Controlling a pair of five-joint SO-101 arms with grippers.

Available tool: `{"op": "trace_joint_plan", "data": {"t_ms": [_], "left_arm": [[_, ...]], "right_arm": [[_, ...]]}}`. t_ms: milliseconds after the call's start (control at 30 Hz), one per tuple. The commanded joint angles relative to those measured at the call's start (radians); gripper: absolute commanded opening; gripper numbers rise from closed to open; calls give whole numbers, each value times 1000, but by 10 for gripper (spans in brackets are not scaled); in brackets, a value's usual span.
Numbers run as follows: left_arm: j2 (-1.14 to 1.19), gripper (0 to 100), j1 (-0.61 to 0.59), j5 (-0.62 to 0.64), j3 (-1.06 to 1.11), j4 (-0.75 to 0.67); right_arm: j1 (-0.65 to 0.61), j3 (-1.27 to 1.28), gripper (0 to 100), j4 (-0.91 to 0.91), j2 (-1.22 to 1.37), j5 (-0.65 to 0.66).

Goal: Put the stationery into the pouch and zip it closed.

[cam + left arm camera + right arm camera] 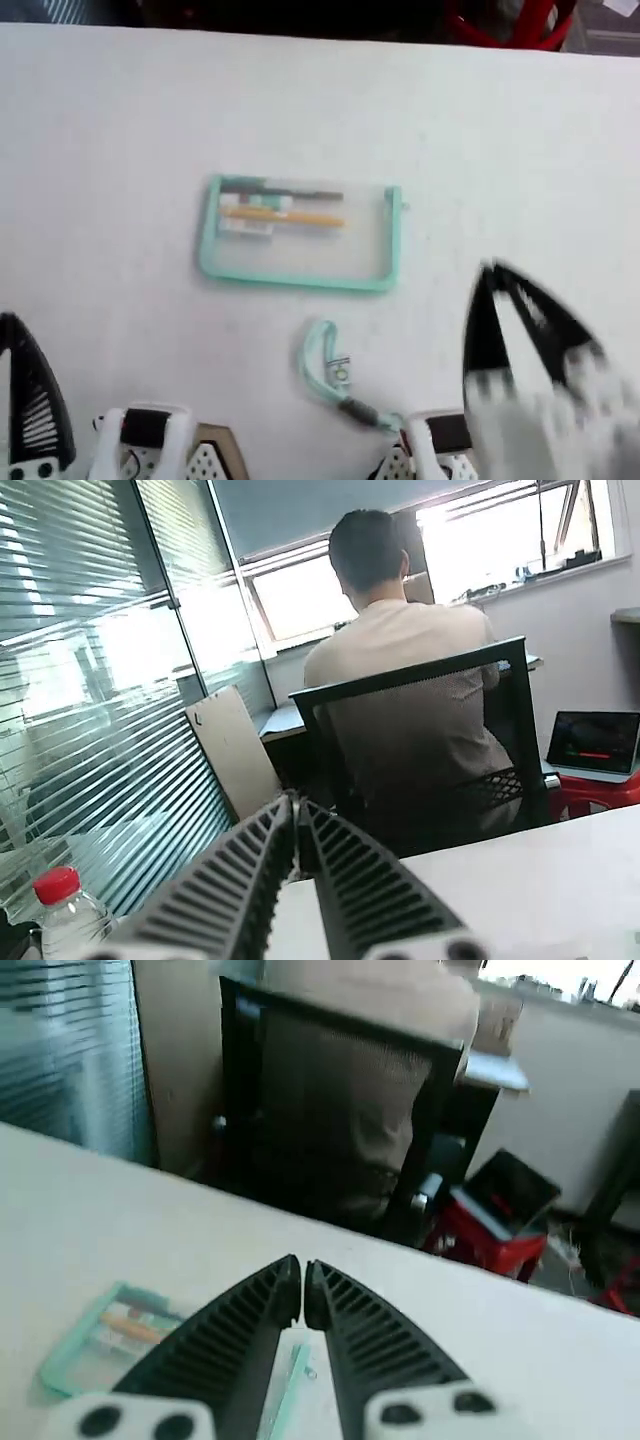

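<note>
"Where was the clear, mint-edged plastic zip pouch (pixel 300 283)?"
"Flat at the middle of the white table (pixel 520 130), with a yellow pencil (pixel 290 216) and other stationery inside. A mint-green strap (pixel 330 388) lay near it, apart."
"And the jaws?"
"The left gripper (pixel 296 808) and the right gripper (pixel 302 1270) were both pressed together, holding nothing."

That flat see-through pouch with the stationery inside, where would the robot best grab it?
Probably by the small tab sticking out at the end of the pouch nearer the right hand, coming down from above. The pouch lies flat on the table, so its faces offer little to pinch; the tab juts clear of the teal edge.
</note>
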Motion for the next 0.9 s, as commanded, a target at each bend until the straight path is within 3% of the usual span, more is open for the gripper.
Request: {"op": "trace_joint_plan", "data": {"t_ms": [0, 100, 167, 333, 667, 733, 867], "left_arm": [[-220, 27, -5, -5, 483, -190], [-415, 25, -10, -2, 842, -339], [-409, 25, -15, 15, 988, -388], [-390, 25, -59, 163, 1255, -583], [-392, 28, -64, 164, 1734, -881], [-392, 28, -62, 164, 1807, -910], [-392, 25, -59, 164, 1801, -815]], "right_arm": [[-22, 155, 20, -24, -216, -6], [-19, 356, 22, -74, -352, -6], [-19, 494, 23, -124, -433, -5], [-13, 875, 24, -318, -553, 0], [159, 1424, 25, -719, -544, -5], [193, 1550, 25, -809, -544, -5], [231, 1749, 25, -865, -544, 0]]}}
